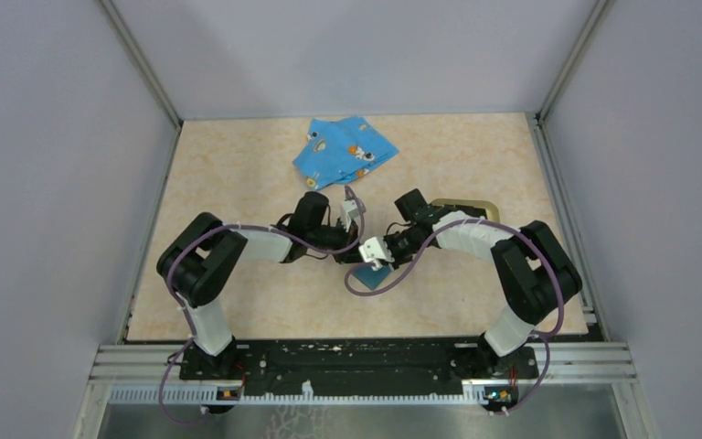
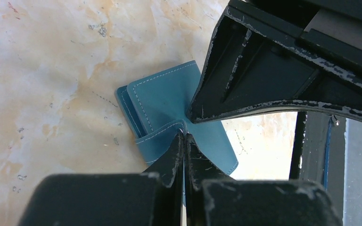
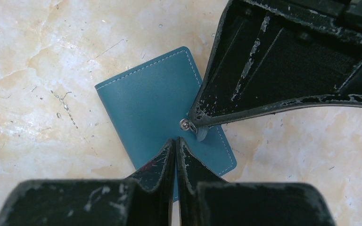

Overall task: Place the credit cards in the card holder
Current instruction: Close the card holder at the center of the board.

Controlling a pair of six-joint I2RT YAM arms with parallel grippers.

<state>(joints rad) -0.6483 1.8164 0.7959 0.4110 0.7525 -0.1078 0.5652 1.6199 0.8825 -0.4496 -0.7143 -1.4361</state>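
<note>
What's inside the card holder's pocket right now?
Only the card holder itself shows: layered blue leather, no card edge sticking out. The pocket's inside is covered by its front panel and the shut left claw.

Teal white-stitched card holder (image 3: 151, 106) with snap, flat on beige tabletop (image 3: 33, 70).

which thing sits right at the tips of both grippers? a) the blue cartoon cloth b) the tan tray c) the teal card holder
c: both wrist views show the teal card holder lying on the table right at the closed tips of the left gripper and the right gripper, while the cartoon cloth lies farther back on the table.
</note>
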